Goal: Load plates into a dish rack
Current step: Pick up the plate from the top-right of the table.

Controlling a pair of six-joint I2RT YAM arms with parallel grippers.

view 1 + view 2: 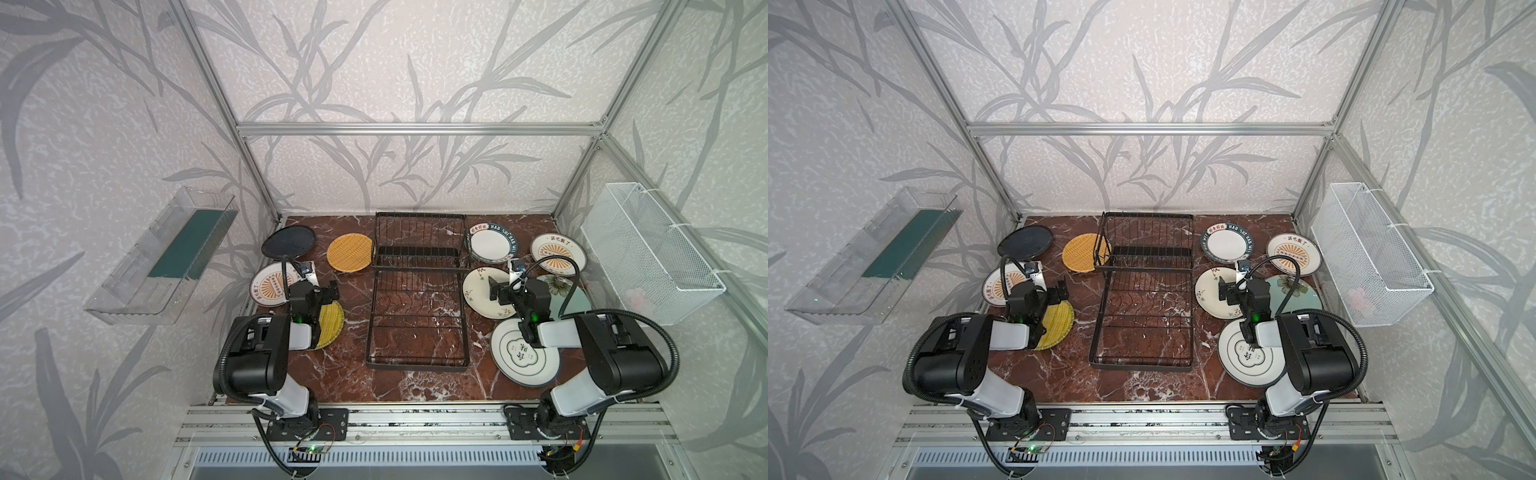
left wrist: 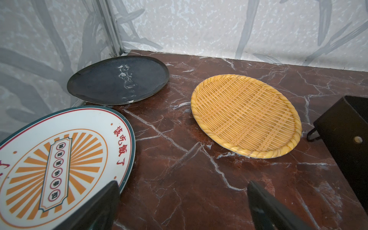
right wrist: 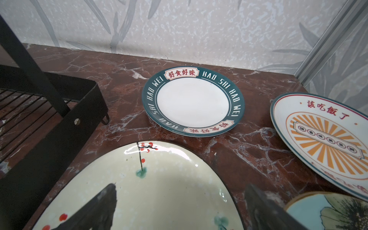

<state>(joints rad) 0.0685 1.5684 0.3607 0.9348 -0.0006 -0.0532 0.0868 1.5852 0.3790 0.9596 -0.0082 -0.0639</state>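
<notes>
As right end effector [image 3: 182, 187] hovers, cream plate [image 3: 165, 203] underlies.

- You see only half of the yellow woven plate [image 1: 332, 321] near the counter's left edge; the left arm [image 1: 257, 353] covers the rest.
- The right arm [image 1: 615, 353] hides much of the pale teal plate [image 1: 579, 299] and part of the green-emblem plate [image 1: 513, 366].
- You cannot make out the pinkish thing [image 1: 636, 297] in the white mesh basket [image 1: 648, 249].

Robot lab cell dressed as a kitchen; aluminium frame [image 1: 415, 129] beyond the left claw [image 1: 327, 292], leaf-print wallpaper panels [image 1: 415, 75] past that; marble-look tabletop [image 1: 345, 374] under the claw; arm bases [image 1: 305, 424] bolted to a metal rail [image 1: 415, 415] behind it
</notes>
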